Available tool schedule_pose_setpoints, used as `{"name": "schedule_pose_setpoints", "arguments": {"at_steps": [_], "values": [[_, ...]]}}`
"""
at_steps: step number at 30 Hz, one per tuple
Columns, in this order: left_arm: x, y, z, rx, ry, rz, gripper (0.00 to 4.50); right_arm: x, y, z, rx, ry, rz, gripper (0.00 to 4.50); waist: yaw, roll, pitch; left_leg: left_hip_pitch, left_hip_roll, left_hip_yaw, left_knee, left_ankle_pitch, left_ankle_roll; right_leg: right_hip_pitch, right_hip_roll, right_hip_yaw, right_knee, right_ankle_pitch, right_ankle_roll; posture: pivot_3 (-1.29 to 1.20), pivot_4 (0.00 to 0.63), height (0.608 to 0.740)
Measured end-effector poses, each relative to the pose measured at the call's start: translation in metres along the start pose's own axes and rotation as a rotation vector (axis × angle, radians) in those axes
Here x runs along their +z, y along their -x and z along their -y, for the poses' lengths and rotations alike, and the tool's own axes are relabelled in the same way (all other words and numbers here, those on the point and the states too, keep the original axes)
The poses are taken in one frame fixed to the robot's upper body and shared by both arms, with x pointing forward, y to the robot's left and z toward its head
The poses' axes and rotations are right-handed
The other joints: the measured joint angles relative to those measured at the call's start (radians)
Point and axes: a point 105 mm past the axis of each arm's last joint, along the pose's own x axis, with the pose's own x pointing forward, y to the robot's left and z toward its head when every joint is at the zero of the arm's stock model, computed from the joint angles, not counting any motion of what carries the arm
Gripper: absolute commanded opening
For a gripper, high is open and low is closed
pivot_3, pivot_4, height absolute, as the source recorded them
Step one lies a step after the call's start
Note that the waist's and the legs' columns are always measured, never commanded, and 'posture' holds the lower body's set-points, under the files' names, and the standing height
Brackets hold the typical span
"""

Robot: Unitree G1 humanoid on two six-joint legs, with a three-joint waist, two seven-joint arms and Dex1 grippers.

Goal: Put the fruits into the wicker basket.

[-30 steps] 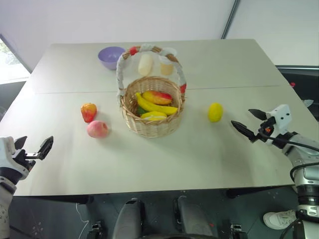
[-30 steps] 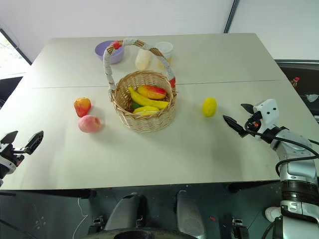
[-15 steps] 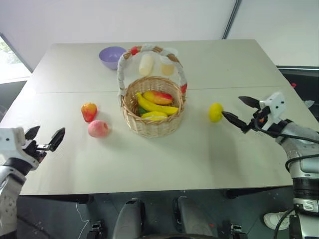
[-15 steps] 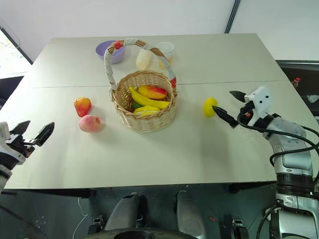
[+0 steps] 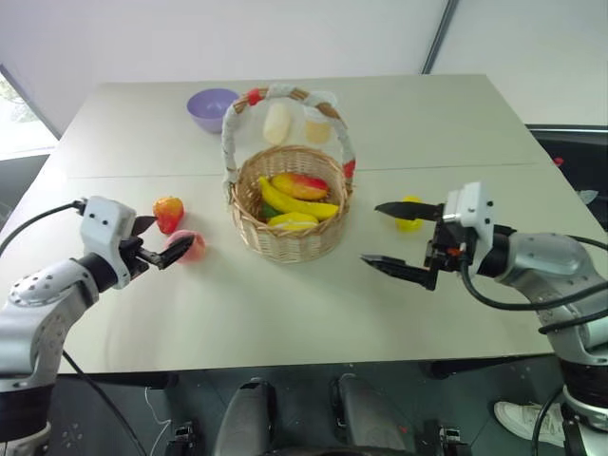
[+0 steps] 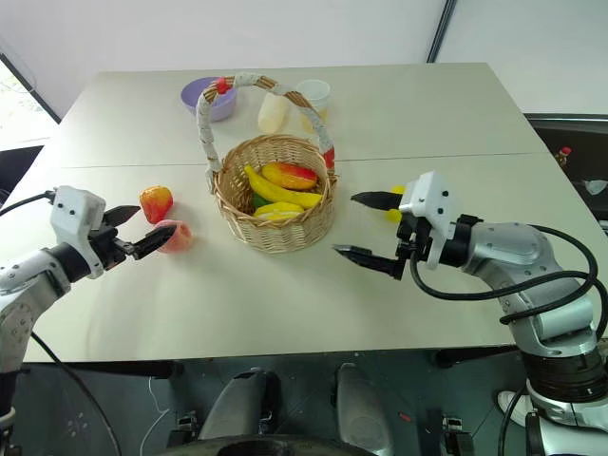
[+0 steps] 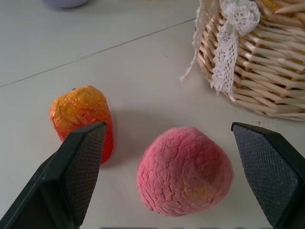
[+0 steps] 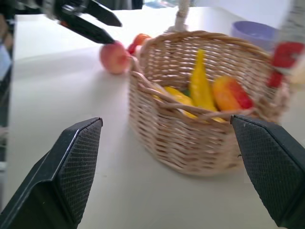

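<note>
The wicker basket stands mid-table with a banana and other toy fruit inside. To its left lie the red-orange strawberry-shaped fruit and the pink peach. My left gripper is open and points at the peach; in the left wrist view the peach lies just ahead between the fingers, with the strawberry beside it. The yellow lemon lies right of the basket, partly hidden behind my right gripper. That gripper is open, holds nothing and faces the basket.
A purple bowl, a pale cream oblong piece and a cup stand behind the basket. The basket's tall handle arches over it. The table's front edge is close to me.
My left gripper has swung in from the table's left edge to the peach. The right gripper has moved left past the lemon, toward the basket. Both stay open.
</note>
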Motion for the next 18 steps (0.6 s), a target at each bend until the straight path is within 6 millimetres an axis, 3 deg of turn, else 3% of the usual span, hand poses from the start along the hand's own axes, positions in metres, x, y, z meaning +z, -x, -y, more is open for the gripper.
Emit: {"name": "schedule_pose_setpoints", "arguments": {"at_steps": [5, 12, 15, 18], "values": [[-0.004, -0.028, 0.014, -0.104, -0.094, -0.1, 4.5, 0.003, -0.02, -0.02, 0.077, -0.015, 0.038, 4.49, 0.002, -0.001, 0.0, -0.001, -0.001, 0.0, 0.0, 0.0, 0.0, 0.0, 0.0, 0.0, 0.0, 0.001, 0.002, 0.0, 0.15, 0.74], [-0.012, -0.048, 0.017, -0.15, -0.142, -0.19, 4.5, 0.001, -0.029, -0.029, 0.106, -0.028, 0.045, 4.49, -0.002, -0.001, 0.0, -0.001, -0.001, 0.0, 0.0, 0.0, 0.0, -0.001, 0.001, 0.0, 0.0, 0.001, 0.002, 0.0, 0.15, 0.74], [-0.011, -0.051, 0.016, -0.149, -0.154, -0.205, 3.59, 0.001, -0.032, -0.031, 0.113, -0.033, 0.05, 4.5, 0.0, -0.001, 0.0, -0.001, -0.001, 0.0, 0.0, 0.0, 0.0, -0.001, 0.001, 0.0, 0.0, 0.001, 0.003, 0.0, 0.15, 0.74], [-0.01, -0.052, 0.015, -0.148, -0.156, -0.21, 2.23, 0.0, -0.034, -0.033, 0.113, -0.034, 0.052, 4.5, 0.0, -0.001, 0.0, -0.001, -0.001, 0.0, 0.0, 0.0, 0.0, -0.001, 0.001, 0.0, 0.0, 0.001, 0.003, 0.0, 0.15, 0.74]]}}
